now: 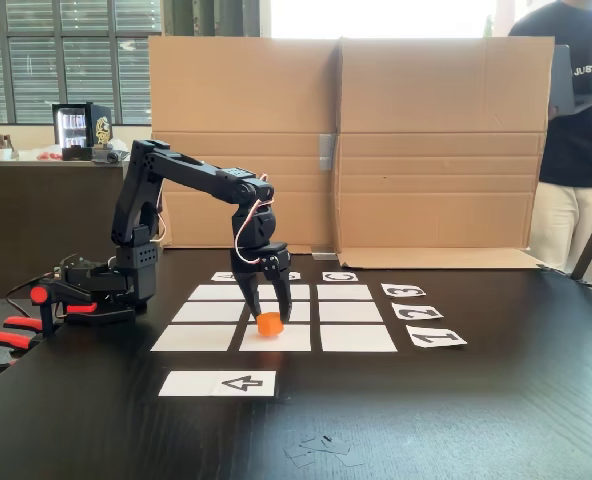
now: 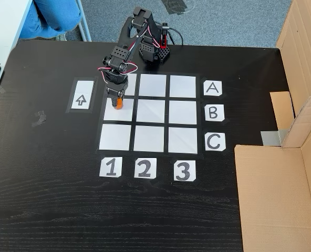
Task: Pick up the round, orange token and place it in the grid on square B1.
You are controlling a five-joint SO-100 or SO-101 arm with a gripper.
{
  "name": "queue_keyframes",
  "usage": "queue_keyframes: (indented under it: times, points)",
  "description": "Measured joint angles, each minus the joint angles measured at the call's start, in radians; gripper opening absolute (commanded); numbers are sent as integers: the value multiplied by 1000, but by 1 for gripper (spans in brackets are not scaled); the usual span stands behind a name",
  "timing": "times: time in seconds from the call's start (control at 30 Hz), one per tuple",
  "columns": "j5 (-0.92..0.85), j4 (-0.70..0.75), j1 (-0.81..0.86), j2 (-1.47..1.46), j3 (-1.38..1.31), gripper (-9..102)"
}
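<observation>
Foreground: scraps of clear tape lay on the black table at the bottom centre of a fixed view, nearest that camera.
Arrow strip: arrow strip sat just behind the scraps, apart from the grid.
Token: orange token sat low over square B1, at the middle of the front row in the side-on fixed view and at the left of the middle row in the view from above.
Pincer: gripper pointed down with its fingers narrow around the token; appeared to be holding it.
Contact: could not tell whether the token rested on the paper or hung just above it.
Cards: card B and card 1 marked that square's row and column.
Progress: pick and carry looked done; token was over the target.
Remaining: release and retreat, judging from the closed fingers.
</observation>
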Motion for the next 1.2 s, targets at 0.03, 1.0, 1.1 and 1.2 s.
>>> queue_keyframes:
  times: [0.03, 1.0, 1.1, 1.2]
  points:
    - [5, 0, 0, -2, 2, 26]
    - [43, -135, 117, 344, 305, 97]
    - [43, -164, 153, 480, 399, 97]
    - [20, -216, 233, 618, 483, 97]
